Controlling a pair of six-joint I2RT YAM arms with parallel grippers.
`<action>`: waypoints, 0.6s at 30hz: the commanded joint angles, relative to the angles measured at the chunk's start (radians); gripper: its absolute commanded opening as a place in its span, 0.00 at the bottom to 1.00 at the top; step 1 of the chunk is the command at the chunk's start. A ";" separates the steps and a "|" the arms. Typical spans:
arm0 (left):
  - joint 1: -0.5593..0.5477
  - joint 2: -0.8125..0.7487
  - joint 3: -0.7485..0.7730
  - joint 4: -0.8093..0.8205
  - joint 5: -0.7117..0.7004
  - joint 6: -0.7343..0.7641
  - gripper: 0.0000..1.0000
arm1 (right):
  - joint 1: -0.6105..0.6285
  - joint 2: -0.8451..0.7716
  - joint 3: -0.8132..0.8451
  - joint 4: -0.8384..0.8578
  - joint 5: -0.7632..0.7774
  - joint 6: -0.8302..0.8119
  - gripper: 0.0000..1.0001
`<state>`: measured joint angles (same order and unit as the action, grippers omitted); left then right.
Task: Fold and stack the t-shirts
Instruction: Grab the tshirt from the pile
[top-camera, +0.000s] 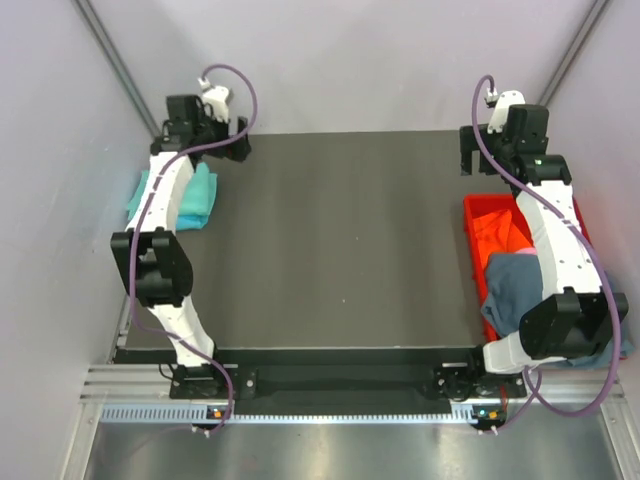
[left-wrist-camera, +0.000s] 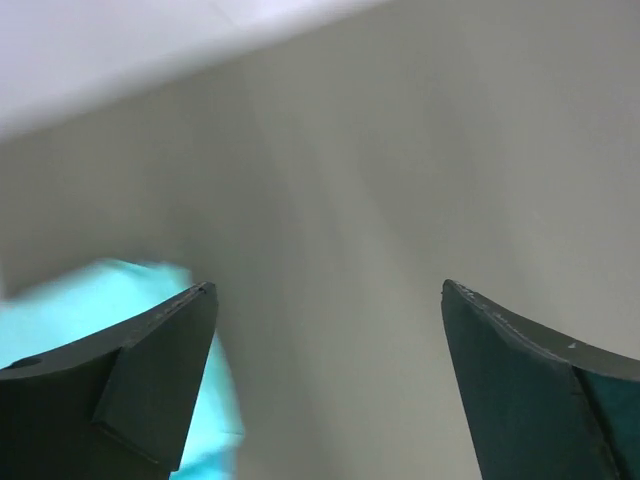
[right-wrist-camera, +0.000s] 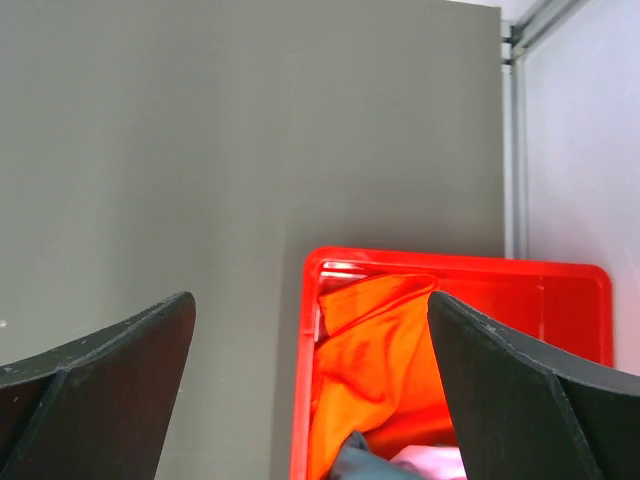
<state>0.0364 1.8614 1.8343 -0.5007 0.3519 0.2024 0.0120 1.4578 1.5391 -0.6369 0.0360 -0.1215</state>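
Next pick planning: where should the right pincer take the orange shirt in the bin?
Probably the raised fold of the orange shirt at the far end of the red bin, from straight above. The walls block side approaches, the grey-blue shirt covers the near end, and the open right pincer hovers near that far end.

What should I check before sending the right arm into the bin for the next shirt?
1. Right end effector open and empty: ok.
2. Left end effector open and empty: ok.
3. Orange t-shirt exposed in the red bin: ok.
4. Grey-blue t-shirt fully inside the bin: not ok, it spills over the near end.
5. Table middle free of cloth for folding: ok.
6. Teal t-shirts at the table's left edge neatly stacked: cannot tell, partly hidden.
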 joint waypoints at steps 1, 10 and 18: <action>-0.069 0.090 -0.101 -0.111 0.047 -0.079 0.99 | -0.003 -0.011 0.026 0.008 0.050 -0.029 1.00; -0.087 0.019 -0.084 -0.153 0.048 -0.297 0.99 | -0.164 0.038 0.030 -0.090 0.170 -0.073 1.00; 0.010 0.042 -0.211 -0.111 0.485 -0.512 0.95 | -0.362 0.111 -0.045 -0.184 -0.013 -0.067 1.00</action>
<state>0.0170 1.9221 1.6737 -0.6468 0.6136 -0.2340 -0.3096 1.5585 1.5078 -0.7647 0.1009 -0.1825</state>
